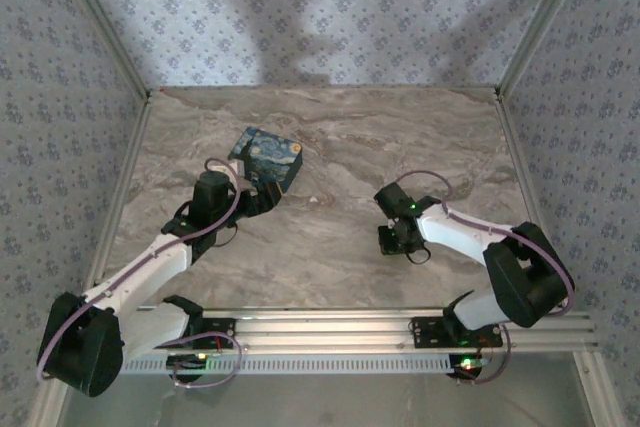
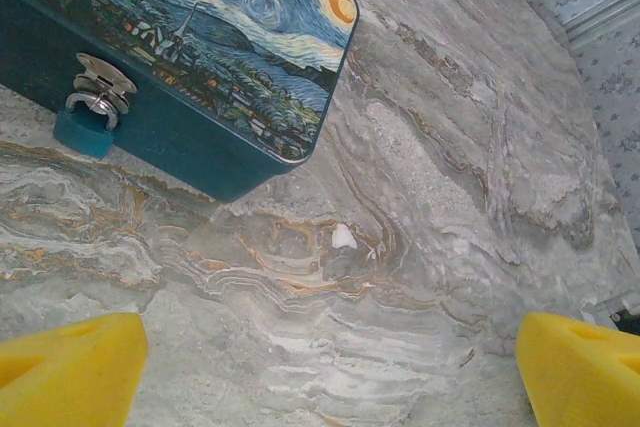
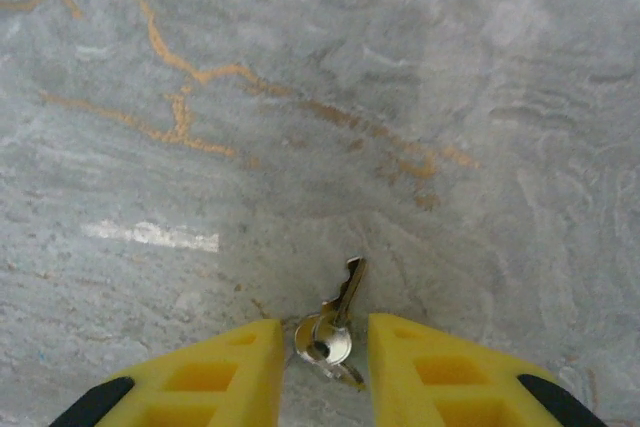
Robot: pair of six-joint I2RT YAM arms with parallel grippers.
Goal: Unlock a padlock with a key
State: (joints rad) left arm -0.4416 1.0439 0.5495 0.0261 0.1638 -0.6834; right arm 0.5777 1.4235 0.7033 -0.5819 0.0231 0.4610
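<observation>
A small padlock [image 2: 84, 125] with a silver shackle and a body that looks teal hangs from the metal hasp on the front of the blue night-sky box [image 2: 225, 42], [image 1: 266, 157]. My left gripper [image 2: 330, 367], [image 1: 262, 197] is wide open just short of the box, with bare table between its yellow fingers [image 2: 70, 367]. A silver key [image 3: 338, 312] on a ring with a second key lies flat on the table. My right gripper [image 3: 325, 362], [image 1: 393, 239] is low over it, its jaws narrowly apart on either side of the key's head, a slim gap showing on the right.
Patterned walls enclose the marble table [image 1: 340, 247] on three sides. A small white fleck [image 2: 343, 237] lies on the surface in front of the box. An aluminium rail [image 1: 400, 332] with the arm bases runs along the near edge.
</observation>
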